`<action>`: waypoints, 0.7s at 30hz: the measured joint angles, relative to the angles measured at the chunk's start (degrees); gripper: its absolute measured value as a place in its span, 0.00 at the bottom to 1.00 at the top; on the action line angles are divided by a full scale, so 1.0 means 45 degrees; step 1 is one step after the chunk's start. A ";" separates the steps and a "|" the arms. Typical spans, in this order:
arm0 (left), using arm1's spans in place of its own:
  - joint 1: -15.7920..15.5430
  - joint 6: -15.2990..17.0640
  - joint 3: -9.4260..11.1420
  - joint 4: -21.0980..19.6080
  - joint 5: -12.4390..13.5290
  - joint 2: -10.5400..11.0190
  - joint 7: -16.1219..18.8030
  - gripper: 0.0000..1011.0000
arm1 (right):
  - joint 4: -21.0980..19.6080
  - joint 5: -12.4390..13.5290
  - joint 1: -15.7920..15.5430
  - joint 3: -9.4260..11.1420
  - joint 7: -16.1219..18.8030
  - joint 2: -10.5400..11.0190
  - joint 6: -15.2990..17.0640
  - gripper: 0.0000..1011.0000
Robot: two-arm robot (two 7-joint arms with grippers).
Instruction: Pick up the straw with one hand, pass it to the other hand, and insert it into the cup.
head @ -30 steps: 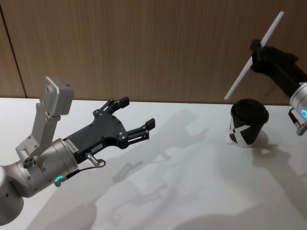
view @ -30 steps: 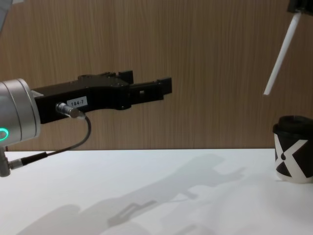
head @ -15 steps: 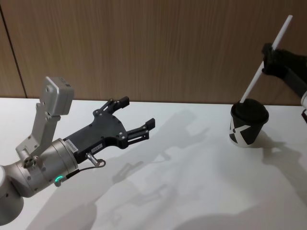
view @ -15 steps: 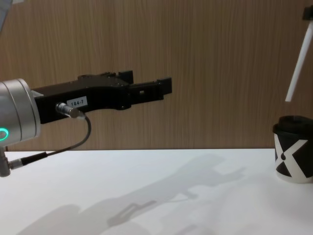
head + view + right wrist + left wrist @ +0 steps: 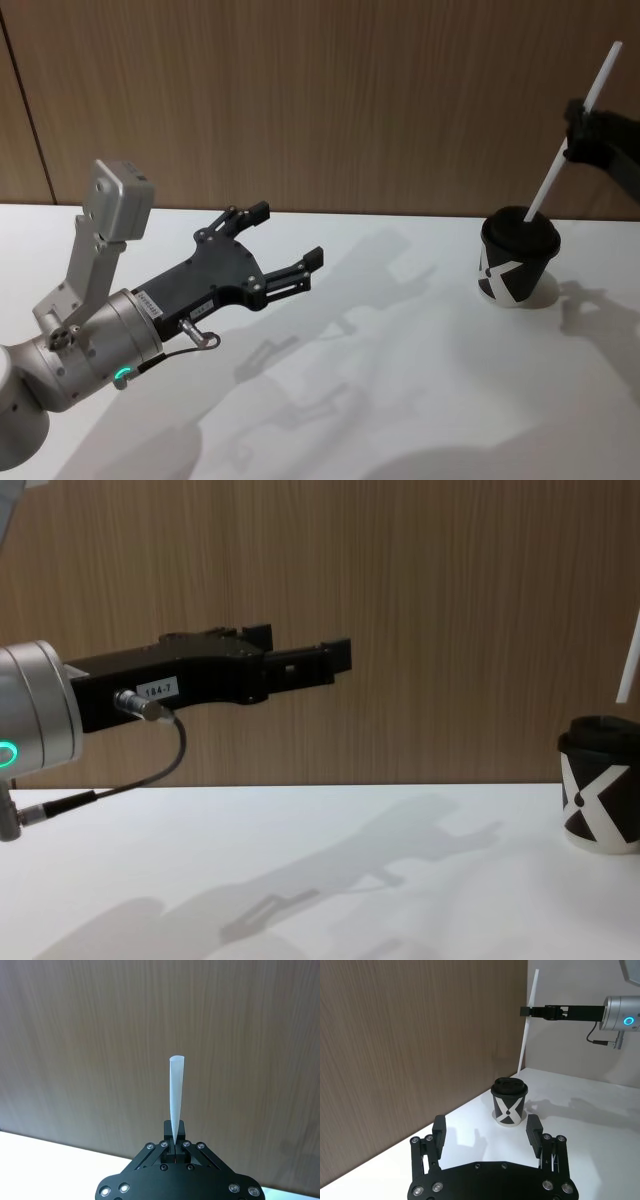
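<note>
Fingers [image 5: 176,1144] of our right gripper [image 5: 578,128], the plain black blocky one, are pinching the long thin white straw [image 5: 567,144] near its upper part, while our left gripper [image 5: 284,250], black with a small white label and a silver wrist with a green ring light, hangs over the white worktop [image 5: 380,400] with its two fingers spread and nothing between them. We judge the pickup and the pass done, since the straw sits in the right gripper; what is left is the insertion. In the head view the straw slants down with its lower tip at the black lid of the black paper cup with the large white X [image 5: 517,262], so it looks close to entering, but we cannot tell whether the tip has gone into the lid. From the left wrist view the tip appears clearly above the lid, with a gap. The chest view gives the cup side-on at the right edge, with the straw's lower end just above it.
</note>
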 joint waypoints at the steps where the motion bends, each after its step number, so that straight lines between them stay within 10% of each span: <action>1: 0.0000 0.0000 -0.0001 0.0000 0.0001 -0.0001 0.0000 0.99 | 0.0038 -0.0020 0.0016 0.0006 0.0008 0.0006 0.0000 0.00; 21: -0.0001 0.0000 0.0000 0.0000 0.0001 -0.0001 0.0000 0.99 | 0.0947 -0.0464 0.0310 -0.0011 0.0225 -0.0008 -0.0038 0.00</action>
